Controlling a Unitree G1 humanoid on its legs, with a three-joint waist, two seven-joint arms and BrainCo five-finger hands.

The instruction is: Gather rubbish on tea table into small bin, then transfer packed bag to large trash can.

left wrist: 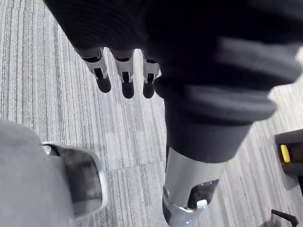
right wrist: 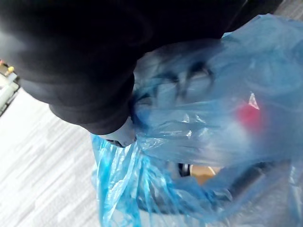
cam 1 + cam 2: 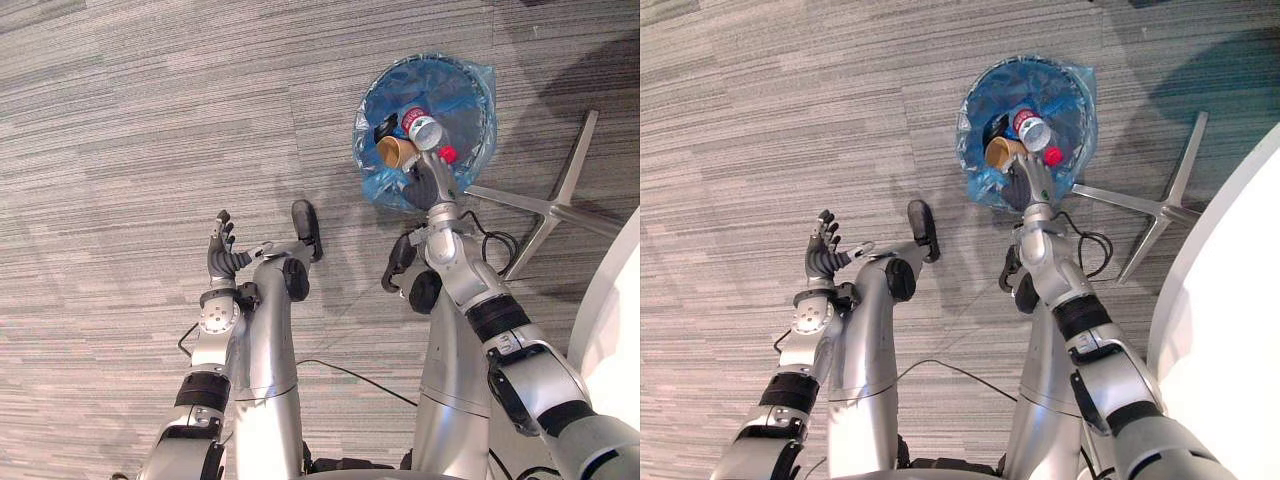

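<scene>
From the head camera I look straight down on grey striped carpet [image 3: 120,120], where the small bin [image 3: 482,75] stands ahead and to my right, lined with a blue bag [image 2: 213,118]. The rubbish lies inside the bag: a clear plastic bottle [image 3: 425,128] with a red-and-white label on top, a brown paper cup [image 3: 397,150] beside it towards the near rim, a red cap [image 3: 447,154] just beside the bottle, and a small dark item [image 3: 385,128] towards the left wall.

My right hand [image 3: 430,185] reaches forward to the bin's near edge and meets the plastic there. In its wrist camera the fingers [image 2: 189,80] are dark shapes seen through the film, and the thumb [image 2: 120,135] presses against the bunched, pleated edge from outside. It looks to me like a pinch on the bag, though the plastic blurs the fingertips.

My left hand [image 3: 225,252] hangs over bare carpet well apart from the bin. Its fingers [image 1: 125,82] are straight and spread, holding nothing.

To the right of the bin, the silver legs of a table base [image 3: 560,200] splay across the floor, one leg ending near the bin's side.
</scene>
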